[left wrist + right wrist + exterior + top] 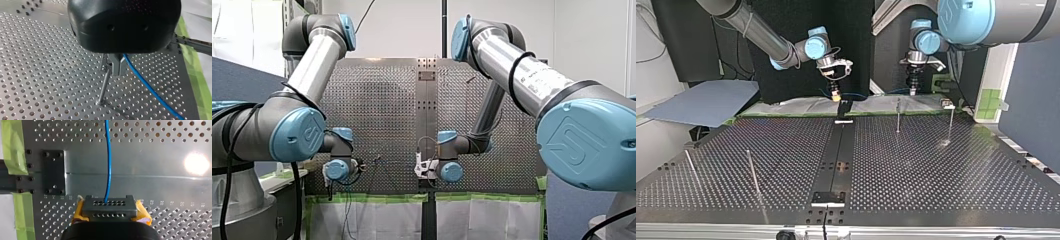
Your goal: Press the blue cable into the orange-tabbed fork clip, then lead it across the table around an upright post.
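Observation:
The blue cable (145, 83) runs out from between the metal fingers of my left gripper (113, 71), which is shut on it just above the perforated table. A thin upright post (103, 86) leans right beside those fingers. In the right wrist view the cable (108, 162) comes straight in from ahead and ends at my right gripper (110, 206), whose yellow pads hold a grey block with holes. In the top view my right gripper (836, 95) hangs over the far edge near the middle. My left gripper (912, 90) is to its right, near a post (898, 116). I cannot pick out the fork clip.
More posts stand at the top view's right (951, 125) and near left (752, 172). A black strip (838, 155) runs down the table's middle. Green tape (197, 82) lines the table's edge. A black plate (53, 172) is bolted beside my right gripper. A grey sheet (706, 102) lies off the table.

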Motion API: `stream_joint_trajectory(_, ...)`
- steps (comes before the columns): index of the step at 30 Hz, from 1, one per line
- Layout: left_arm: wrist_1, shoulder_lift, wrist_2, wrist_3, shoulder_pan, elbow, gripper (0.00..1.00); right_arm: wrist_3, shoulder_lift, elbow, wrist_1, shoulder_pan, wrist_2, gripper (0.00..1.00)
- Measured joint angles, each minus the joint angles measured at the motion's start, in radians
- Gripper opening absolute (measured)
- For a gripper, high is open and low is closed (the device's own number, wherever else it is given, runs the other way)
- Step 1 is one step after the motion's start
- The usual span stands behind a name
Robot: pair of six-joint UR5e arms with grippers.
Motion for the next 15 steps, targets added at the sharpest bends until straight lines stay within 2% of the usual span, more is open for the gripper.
stream_joint_trajectory(15, -0.016, -0.059, 0.003, -0.024, -0.006, 0.075, 0.0, 0.005, 0.007, -0.008, -0.028, -0.006, -0.011, 0.0)
